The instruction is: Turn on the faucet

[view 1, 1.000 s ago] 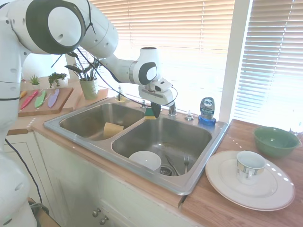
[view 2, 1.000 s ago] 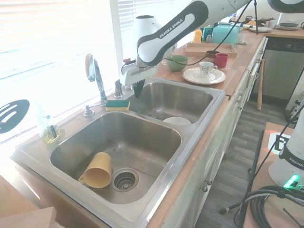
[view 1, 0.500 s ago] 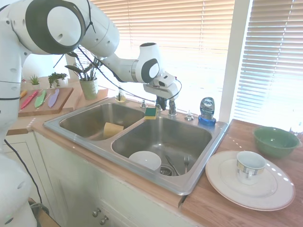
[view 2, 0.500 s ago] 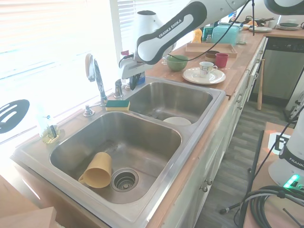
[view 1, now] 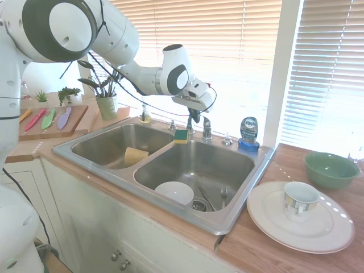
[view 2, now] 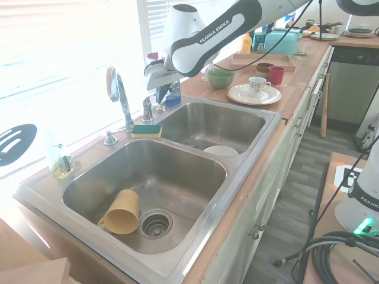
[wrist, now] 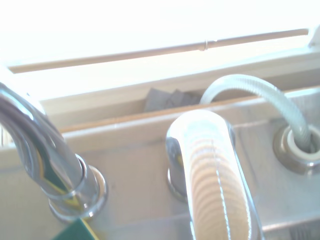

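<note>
While gripper (view 1: pixel 195 118) hovers just above the faucet's lever handle (view 1: pixel 207 129) at the sink's back rim (view 1: pixel 219 141), finger state unclear, gooseneck spout (view 2: pixel 120 93) beside it, green-yellow sponge (view 1: pixel 181 136) on the divider.

Wooden countertop (view 1: pixel 267 239) carries double sink (view 1: pixel 227 219), white plate (view 1: pixel 273 219), green bowl (view 1: pixel 331 169), cutting board (view 1: pixel 51 129).

Double sink (view 1: pixel 239 213) set in the surface (view 1: pixel 284 250). Faucet (view 2: pixel 120 97) on the back ledge at the basin divider, sponge (view 2: pixel 146 130) just before it, lever handle (view 1: pixel 207 129) beside. End effector (view 1: pixel 195 116) just above the handle. Soap bottle (view 1: pixel 248 134) on the ledge further along. Cup (view 2: pixel 120 212) in one basin, bowl (view 1: pixel 174 192) in the other.
</note>
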`<state>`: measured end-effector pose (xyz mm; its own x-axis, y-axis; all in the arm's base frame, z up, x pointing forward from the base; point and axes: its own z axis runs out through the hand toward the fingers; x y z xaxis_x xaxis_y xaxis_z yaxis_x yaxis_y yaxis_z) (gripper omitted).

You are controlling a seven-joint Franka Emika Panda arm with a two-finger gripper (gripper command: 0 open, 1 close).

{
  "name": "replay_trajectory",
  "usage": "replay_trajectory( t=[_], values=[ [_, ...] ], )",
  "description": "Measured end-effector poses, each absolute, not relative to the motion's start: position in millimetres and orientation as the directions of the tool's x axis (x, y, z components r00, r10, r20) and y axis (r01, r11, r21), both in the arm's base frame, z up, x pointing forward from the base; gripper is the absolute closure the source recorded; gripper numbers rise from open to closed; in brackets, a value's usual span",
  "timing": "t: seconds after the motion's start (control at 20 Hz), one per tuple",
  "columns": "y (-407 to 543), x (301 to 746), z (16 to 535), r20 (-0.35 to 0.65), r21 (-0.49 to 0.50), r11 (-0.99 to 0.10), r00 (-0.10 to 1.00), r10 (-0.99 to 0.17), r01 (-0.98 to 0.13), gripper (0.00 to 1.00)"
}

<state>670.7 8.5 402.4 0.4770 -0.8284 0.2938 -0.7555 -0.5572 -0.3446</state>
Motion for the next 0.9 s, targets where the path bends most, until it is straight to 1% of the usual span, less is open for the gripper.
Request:
replay_trajectory(
  t=[0.15, 0.3, 0.7, 0.9],
  values=[
    [11, 670, 408, 0.297, -0.359, -0.550, 0.467, -0.833, -0.754, 1.00],
    [11, 669, 405, 0.292, -0.352, -0.550, 0.469, -0.833, -0.757, 1.00],
    [21, 654, 376, 0.199, -0.214, -0.557, 0.522, -0.829, -0.803, 1.00],
    [18, 651, 372, 0.167, -0.191, -0.554, 0.530, -0.832, -0.810, 1.00]
  ],
)
